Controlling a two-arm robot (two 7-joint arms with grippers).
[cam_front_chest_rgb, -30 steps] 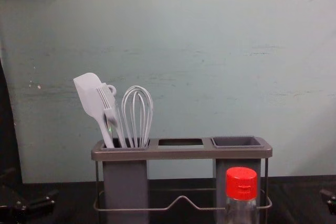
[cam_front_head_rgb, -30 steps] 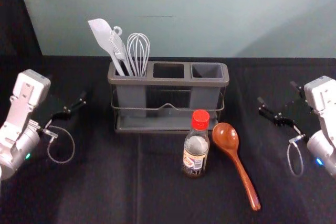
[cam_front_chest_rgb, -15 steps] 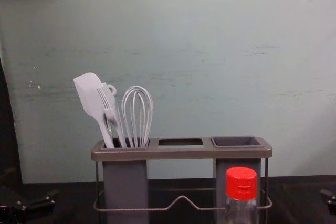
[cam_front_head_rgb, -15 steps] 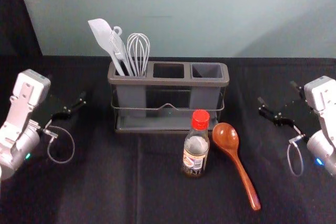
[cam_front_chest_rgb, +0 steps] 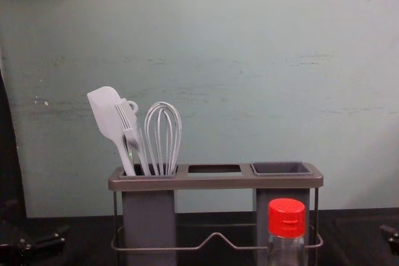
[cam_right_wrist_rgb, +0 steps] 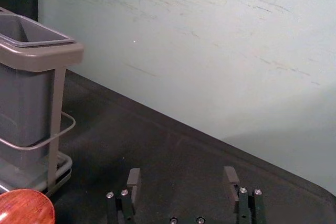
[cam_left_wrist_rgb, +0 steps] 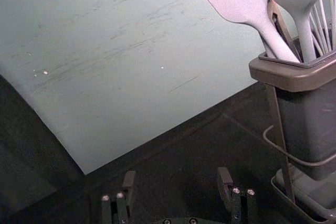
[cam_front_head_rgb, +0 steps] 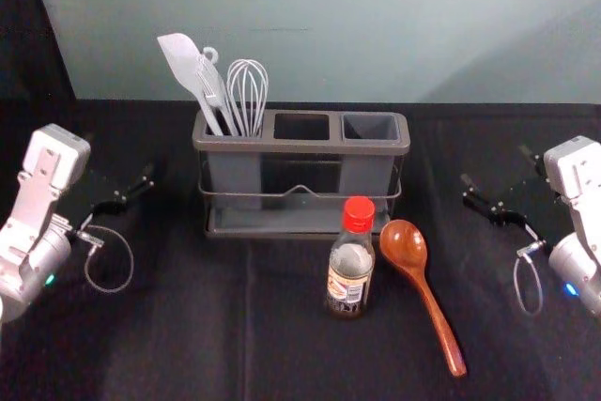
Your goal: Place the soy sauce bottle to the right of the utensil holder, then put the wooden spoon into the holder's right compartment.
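In the head view the soy sauce bottle (cam_front_head_rgb: 349, 268) stands upright before the right part of the utensil holder (cam_front_head_rgb: 300, 146). Beside it lies the wooden spoon (cam_front_head_rgb: 429, 302), bowl toward the holder and handle toward the front. The holder's right compartment (cam_front_head_rgb: 370, 127) has nothing in it. My left gripper (cam_front_head_rgb: 120, 185) is left of the holder, and my right gripper (cam_front_head_rgb: 500, 187) is to its right. Both are apart from everything: the left gripper (cam_left_wrist_rgb: 176, 184) and the right gripper (cam_right_wrist_rgb: 182, 182) are open in their wrist views. The chest view shows the bottle's red cap (cam_front_chest_rgb: 287, 217).
A white spatula (cam_front_head_rgb: 191, 72), a whisk (cam_front_head_rgb: 248, 96) and other white utensils stand in the holder's left compartment. Behind the dark tabletop (cam_front_head_rgb: 188, 326) rises a pale green wall (cam_front_head_rgb: 329, 25).
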